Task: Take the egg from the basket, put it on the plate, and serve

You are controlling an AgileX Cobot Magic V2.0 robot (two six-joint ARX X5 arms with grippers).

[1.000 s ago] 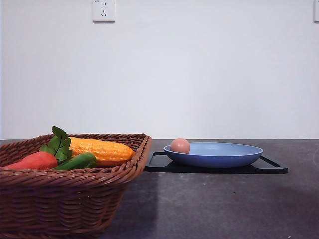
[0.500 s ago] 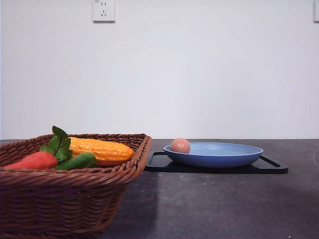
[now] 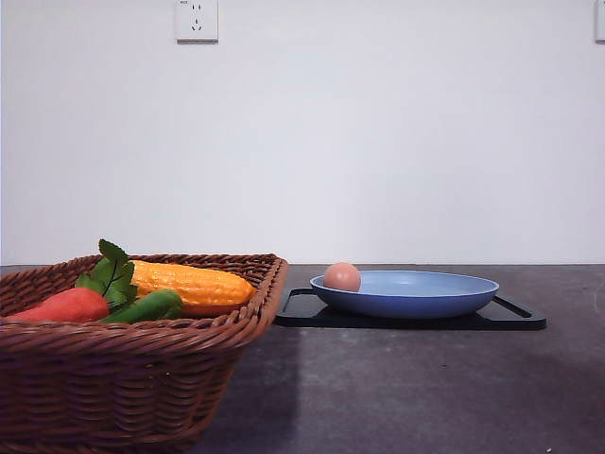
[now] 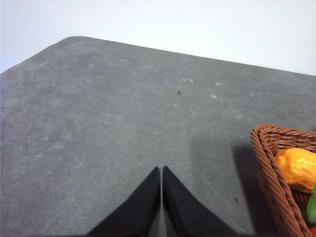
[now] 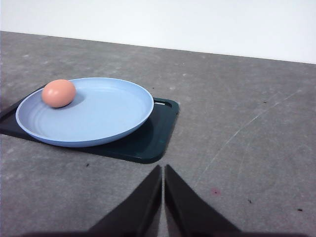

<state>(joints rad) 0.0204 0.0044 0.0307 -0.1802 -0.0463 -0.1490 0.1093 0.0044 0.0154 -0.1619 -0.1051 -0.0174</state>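
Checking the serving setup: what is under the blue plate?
The plate sits on a flat black tray, whose edges and handle slot stick out around it. The egg lies in the plate. The tray's middle is covered by the plate.

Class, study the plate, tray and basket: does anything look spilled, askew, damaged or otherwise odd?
Nothing stands out. The egg lies whole in the blue plate, near its rim rather than centred. The plate sits level on the black tray. The corn cob and carrot lie inside the wicker basket. No spill shows.
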